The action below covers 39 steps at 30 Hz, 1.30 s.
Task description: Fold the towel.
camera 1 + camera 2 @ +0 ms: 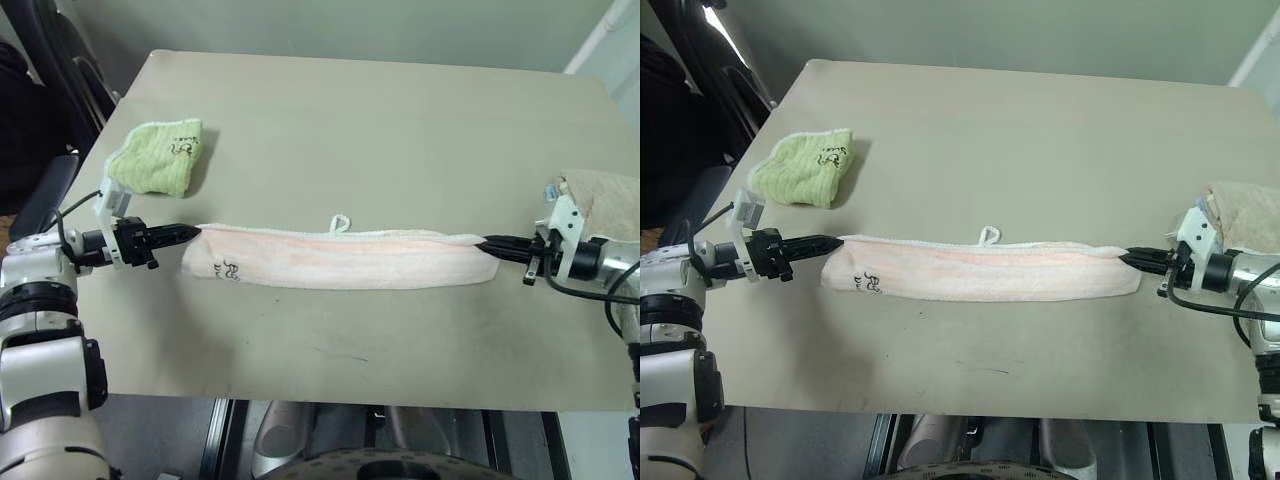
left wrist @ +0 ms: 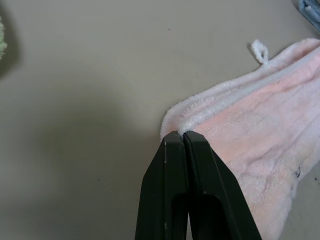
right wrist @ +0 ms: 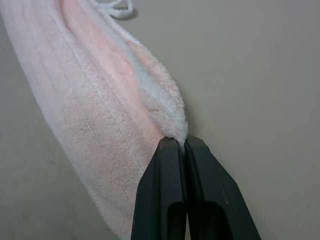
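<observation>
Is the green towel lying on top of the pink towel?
No, the green towel lies apart on the table, beyond the left end of the pink towel.

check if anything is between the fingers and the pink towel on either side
Nothing visible is. The left gripper is shut on one end corner of the pink towel and the right gripper on the other. The green towel lies apart, farther back on the table.

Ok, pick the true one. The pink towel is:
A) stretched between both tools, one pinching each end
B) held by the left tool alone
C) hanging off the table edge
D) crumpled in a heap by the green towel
A: the left tool and right tool each pinch an end of the towel, a long strip between them.
</observation>
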Available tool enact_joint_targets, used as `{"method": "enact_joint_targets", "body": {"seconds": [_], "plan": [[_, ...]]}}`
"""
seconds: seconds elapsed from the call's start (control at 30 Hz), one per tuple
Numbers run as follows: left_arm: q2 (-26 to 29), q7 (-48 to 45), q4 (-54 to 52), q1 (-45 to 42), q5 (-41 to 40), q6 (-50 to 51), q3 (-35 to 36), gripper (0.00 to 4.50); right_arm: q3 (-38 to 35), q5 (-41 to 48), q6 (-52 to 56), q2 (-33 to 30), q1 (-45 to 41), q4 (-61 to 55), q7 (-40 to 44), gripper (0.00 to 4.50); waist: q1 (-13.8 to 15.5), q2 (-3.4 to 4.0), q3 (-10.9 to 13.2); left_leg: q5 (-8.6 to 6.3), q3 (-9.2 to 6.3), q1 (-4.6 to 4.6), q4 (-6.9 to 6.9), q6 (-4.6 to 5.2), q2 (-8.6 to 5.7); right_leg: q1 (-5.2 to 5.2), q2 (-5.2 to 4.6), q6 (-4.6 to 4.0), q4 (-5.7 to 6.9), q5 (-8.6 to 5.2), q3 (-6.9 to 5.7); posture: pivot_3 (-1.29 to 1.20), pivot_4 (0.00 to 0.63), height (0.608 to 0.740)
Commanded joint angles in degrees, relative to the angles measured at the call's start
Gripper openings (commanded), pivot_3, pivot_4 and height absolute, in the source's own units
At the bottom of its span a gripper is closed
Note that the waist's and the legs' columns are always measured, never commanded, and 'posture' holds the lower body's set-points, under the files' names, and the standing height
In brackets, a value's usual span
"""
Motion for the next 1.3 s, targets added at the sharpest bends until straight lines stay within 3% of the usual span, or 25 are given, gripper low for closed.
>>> {"method": "enact_joint_targets", "body": {"seconds": [0.03,0.37,0.53,0.57,0.83,0.97,1.03,1.3], "plan": [[0.97,-0.14,-2.05,0.75,-0.68,0.01,1.34,0.02,0.59,-2.35,-2.21,1.11,-3.92,3.49,-1.12,0.00,-0.04,0.00,0.00,-0.02,0.00,0.01,0.00,0.04,0.00,0.00,0.00,-0.01,0.00,0.01,0.00,0.00,0.150,0.733],[0.44,2.51,-1.45,1.84,-0.45,-1.67,1.90,0.02,2.02,-7.75,-5.75,3.10,-8.37,10.08,-5.04,0.00,0.05,0.01,0.01,-0.23,-0.01,0.02,0.01,0.38,0.02,-0.03,-0.01,-0.11,0.04,0.09,-0.04,0.00,0.150,0.733],[-0.01,2.75,-1.73,1.94,-0.42,-2.00,1.63,0.02,2.27,-5.35,-4.08,3.14,-7.60,8.54,-0.58,0.00,0.05,0.01,0.01,-0.25,0.00,0.02,0.00,0.36,0.02,-0.04,-0.02,-0.13,0.05,0.11,-0.05,0.00,0.150,0.733],[-0.06,2.81,-1.70,1.80,-0.39,-2.08,1.61,0.00,2.10,-4.42,-2.64,2.97,-7.49,7.89,0.57,0.48,0.05,0.01,0.01,-0.25,0.00,0.02,0.00,0.35,0.02,-0.04,-0.02,-0.13,0.05,0.11,-0.05,0.00,0.150,0.733],[-0.74,3.43,-1.42,0.83,-0.29,-2.40,1.50,0.00,0.73,-2.21,1.01,3.06,-7.10,4.35,2.02,3.08,0.03,0.01,0.01,-0.23,0.00,0.02,0.00,0.29,0.02,-0.04,-0.02,-0.13,0.05,0.11,-0.05,0.00,0.150,0.733],[-0.97,6.07,-1.55,0.07,-0.59,-5.17,2.75,0.00,-0.83,1.23,7.72,1.11,-5.21,-0.62,3.35,4.39,0.09,0.01,0.01,-0.16,0.00,0.01,0.00,0.17,0.02,-0.04,-0.02,-0.14,0.04,0.10,-0.05,0.00,0.150,0.733],[-0.89,7.05,-1.50,-0.59,-0.55,-6.50,3.16,0.00,-2.44,2.74,10.25,0.82,-4.88,-2.19,2.16,4.45,0.11,0.01,0.01,0.09,0.01,-0.01,0.00,-0.23,0.02,-0.03,-0.02,-0.13,0.02,0.10,-0.05,0.00,0.150,0.733],[0.00,3.65,-4.64,-2.30,-2.24,-5.21,4.07,0.00,-10.28,11.96,26.49,0.73,-1.00,-12.93,-4.63,4.45,0.09,0.01,0.01,0.09,0.02,0.00,-0.04,-0.24,0.01,-0.04,-0.02,-0.12,0.01,0.05,-0.04,0.00,0.150,0.733]]}}
